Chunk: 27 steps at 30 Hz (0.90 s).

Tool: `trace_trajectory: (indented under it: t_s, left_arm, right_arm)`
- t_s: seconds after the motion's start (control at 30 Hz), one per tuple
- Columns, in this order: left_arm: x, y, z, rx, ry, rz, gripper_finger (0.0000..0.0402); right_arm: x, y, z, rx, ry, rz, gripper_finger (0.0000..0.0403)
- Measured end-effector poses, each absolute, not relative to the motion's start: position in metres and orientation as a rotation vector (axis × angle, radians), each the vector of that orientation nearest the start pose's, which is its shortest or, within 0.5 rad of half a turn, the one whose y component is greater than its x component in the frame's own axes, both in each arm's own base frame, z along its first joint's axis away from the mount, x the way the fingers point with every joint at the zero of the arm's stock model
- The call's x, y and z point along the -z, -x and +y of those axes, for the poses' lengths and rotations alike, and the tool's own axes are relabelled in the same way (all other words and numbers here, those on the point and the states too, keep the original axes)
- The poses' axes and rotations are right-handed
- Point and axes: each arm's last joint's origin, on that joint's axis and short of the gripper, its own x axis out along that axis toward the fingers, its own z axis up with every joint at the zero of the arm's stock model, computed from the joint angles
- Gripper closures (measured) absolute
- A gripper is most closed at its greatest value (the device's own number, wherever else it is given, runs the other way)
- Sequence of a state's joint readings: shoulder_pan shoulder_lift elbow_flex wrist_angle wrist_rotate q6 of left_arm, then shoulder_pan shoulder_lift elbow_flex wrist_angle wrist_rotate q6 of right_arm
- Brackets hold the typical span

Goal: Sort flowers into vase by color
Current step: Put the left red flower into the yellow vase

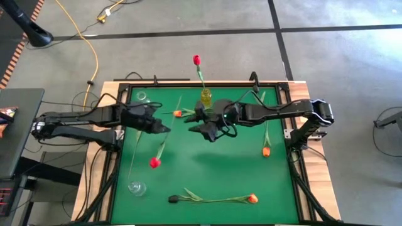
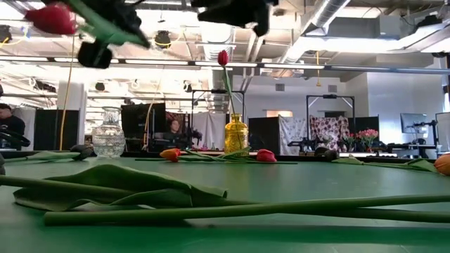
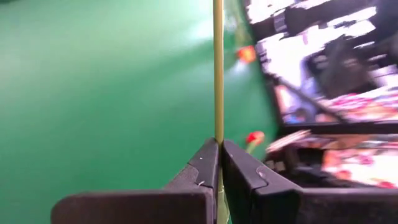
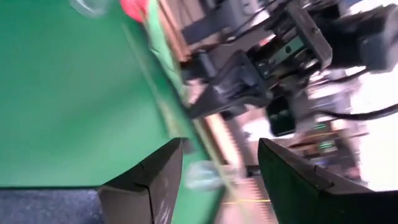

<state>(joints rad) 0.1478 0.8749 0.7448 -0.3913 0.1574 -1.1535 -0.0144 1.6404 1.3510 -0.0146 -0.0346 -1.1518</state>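
Left gripper (image 1: 164,129), frame centre-left, pinches the stem of a red flower (image 1: 154,162), lifted clear for carrying. Probably bound for the yellow vase (image 1: 206,96), upper centre, already holding one red. Right gripper (image 1: 200,129) waits mid-frame, fingers apart, empty.

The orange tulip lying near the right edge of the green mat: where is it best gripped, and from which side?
Probably grip the orange tulip at mid-stem, coming straight down from above with fingers across the stem. It lies flat, its thin stem runs toward the far edge, with bare mat on both sides.
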Motion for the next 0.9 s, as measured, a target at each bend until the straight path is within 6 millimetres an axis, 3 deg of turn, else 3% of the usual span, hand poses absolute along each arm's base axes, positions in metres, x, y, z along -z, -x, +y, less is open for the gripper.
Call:
trace_trajectory:
  t_s: [0.1,0.47,0.9]
  left_arm:
    - [-0.293,-0.189,0.023,-0.229,1.224,0.399,0.0401]
    - [-0.302,-0.195,0.022,-0.177,1.293,0.3,0.0401]
    - [-0.294,-0.24,0.02,-0.02,1.349,0.248,0.0401]
  right_arm:
    - [-0.329,-0.384,-0.006,-0.174,1.23,0.229,0.0169]
    - [-0.328,-0.383,-0.015,-0.148,1.326,0.263,0.0169]
    - [-0.326,-0.383,-0.015,-0.162,1.347,0.276,0.017]
